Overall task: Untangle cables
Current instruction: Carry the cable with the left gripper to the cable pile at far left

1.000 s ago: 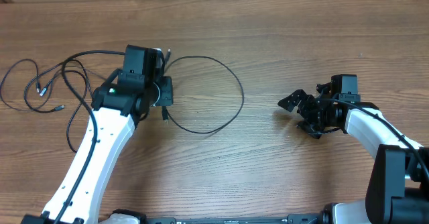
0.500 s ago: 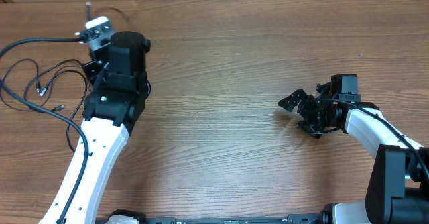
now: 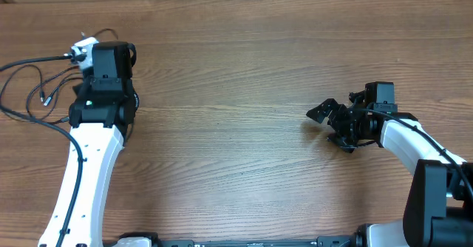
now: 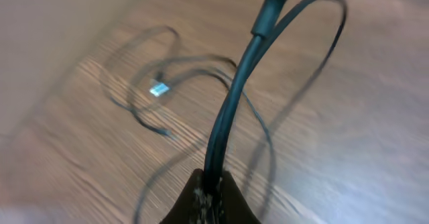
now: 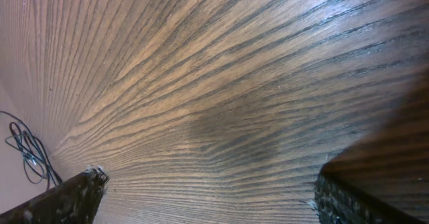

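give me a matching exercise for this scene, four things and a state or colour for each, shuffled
Things:
1. left gripper
2. right gripper
3. silver plug end
4. table

States:
a. wide open, nothing between its fingers
b. brown wood grain
c. shut on a black cable
d. lying flat on the wood, free of both grippers

Pairs: 1-c, 2-a, 3-d, 4-b
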Robot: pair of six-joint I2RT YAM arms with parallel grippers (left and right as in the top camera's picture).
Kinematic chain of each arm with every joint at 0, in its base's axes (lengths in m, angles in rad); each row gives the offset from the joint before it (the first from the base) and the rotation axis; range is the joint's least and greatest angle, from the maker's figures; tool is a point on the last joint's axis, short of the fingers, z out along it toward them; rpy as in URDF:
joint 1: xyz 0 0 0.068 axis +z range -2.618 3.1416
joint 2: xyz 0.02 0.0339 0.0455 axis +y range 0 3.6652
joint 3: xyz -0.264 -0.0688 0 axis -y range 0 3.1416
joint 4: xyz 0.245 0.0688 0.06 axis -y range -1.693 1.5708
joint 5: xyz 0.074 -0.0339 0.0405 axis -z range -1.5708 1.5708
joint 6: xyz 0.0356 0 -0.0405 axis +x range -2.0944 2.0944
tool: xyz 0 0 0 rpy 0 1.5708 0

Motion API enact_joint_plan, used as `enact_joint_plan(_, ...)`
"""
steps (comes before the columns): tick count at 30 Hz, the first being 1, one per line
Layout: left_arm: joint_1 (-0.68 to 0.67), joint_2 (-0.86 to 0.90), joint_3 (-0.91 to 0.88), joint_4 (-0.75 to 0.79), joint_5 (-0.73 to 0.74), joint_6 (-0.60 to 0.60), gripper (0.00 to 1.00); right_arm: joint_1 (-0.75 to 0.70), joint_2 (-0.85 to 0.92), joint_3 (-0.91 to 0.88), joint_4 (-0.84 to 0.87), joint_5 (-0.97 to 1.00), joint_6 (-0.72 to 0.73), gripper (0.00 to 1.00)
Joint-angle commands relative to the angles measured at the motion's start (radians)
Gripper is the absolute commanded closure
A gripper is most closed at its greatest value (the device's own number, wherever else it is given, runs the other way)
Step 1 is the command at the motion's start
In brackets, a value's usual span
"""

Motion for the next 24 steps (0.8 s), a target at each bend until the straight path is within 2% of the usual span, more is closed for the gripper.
enact_joint_plan(1, 0.005, 0.024, 0.008, -0.016, 0.149, -0.030, 0.96, 0.005, 0.048, -0.042, -0.004, 0.093, -0.019, 0.00)
enact_joint_plan(24, 0.011, 0.132, 0.008, -0.031, 0.158, -0.029, 0.96, 0.005, 0.048, -0.042, -0.003, 0.093, -0.019, 0.00)
